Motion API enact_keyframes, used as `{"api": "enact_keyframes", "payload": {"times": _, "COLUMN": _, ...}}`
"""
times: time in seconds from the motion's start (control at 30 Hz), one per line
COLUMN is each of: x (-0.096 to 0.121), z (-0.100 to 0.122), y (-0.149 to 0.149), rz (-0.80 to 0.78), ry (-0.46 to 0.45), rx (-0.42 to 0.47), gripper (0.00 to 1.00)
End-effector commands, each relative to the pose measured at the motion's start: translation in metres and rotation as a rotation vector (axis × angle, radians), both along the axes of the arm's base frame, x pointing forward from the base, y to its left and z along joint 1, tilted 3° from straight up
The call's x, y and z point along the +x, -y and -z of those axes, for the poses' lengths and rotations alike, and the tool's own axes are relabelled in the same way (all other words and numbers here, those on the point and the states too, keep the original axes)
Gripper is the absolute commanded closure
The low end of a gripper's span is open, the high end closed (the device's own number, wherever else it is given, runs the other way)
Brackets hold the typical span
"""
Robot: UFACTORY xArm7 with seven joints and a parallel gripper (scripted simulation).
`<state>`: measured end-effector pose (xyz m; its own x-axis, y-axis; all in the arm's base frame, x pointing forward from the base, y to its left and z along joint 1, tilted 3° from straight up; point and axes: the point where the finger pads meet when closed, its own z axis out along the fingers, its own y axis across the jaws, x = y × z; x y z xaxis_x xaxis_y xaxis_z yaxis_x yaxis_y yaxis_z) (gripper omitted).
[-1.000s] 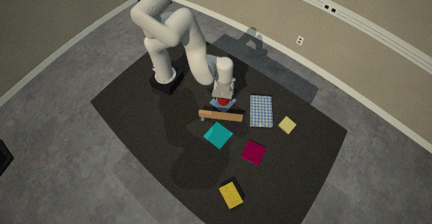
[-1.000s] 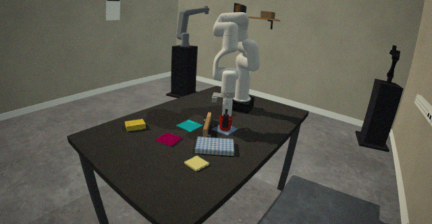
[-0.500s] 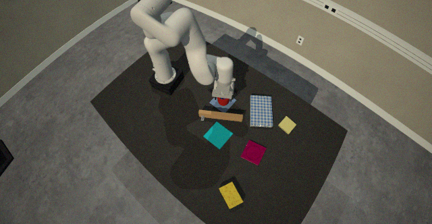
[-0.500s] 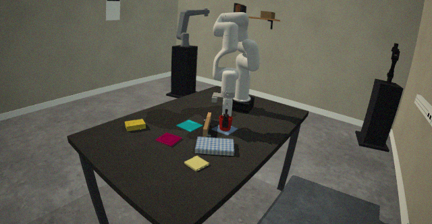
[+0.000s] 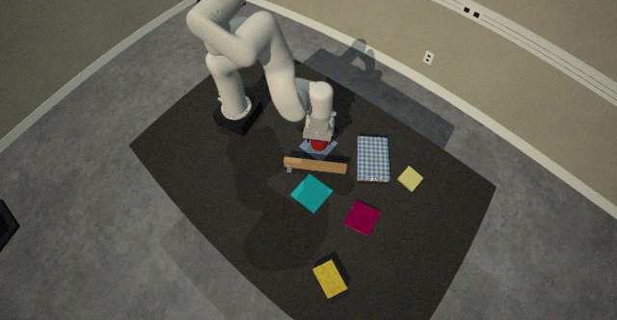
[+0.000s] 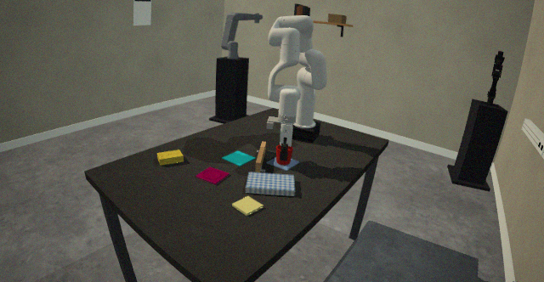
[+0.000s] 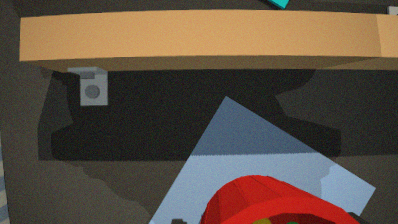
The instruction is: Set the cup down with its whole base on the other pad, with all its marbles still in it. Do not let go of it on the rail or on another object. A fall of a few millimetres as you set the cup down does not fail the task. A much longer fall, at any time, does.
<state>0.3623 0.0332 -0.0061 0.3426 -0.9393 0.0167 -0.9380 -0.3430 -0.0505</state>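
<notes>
Cup [image 6: 284, 155], red, stands on the pale blue pad [image 6: 272, 162], and the claw [image 6: 284, 146] is down over it, fingers spread wide around the rim, gripping nothing. Right beside that pad runs the wooden rail [image 5: 314, 165], a small grey bracket [image 7: 93, 91] at one end. Across the rail lies the teal pad [image 5: 311, 193]. Also on the dark counter [image 6: 178, 214]: magenta tile [image 5: 362, 218], checked cloth [image 5: 372, 158], two yellow blocks. From the wrist, something yellowish-green shows inside the cup. No readable writing anywhere.
</notes>
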Motion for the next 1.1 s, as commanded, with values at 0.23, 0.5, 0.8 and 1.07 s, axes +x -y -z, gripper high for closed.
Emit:
{"api": "enact_keyframes", "payload": {"times": 0.23, "x": 0.0013, "z": -0.0008, "y": 0.0000, "rz": 0.000, "ry": 0.003, "rx": 0.000, "gripper": 0.15}}
{"api": "enact_keyframes", "payload": {"times": 0.5, "x": 0.0013, "z": -0.0008, "y": 0.0000, "rz": 0.000, "ry": 0.003, "rx": 0.000, "gripper": 0.15}}
{"api": "enact_keyframes", "payload": {"times": 0.8, "x": 0.0013, "z": -0.0008, "y": 0.0000, "rz": 0.000, "ry": 0.003, "rx": 0.000, "gripper": 0.15}}
{"api": "enact_keyframes", "payload": {"times": 1.07, "x": 0.0013, "z": -0.0008, "y": 0.0000, "rz": 0.000, "ry": 0.003, "rx": 0.000, "gripper": 0.15}}
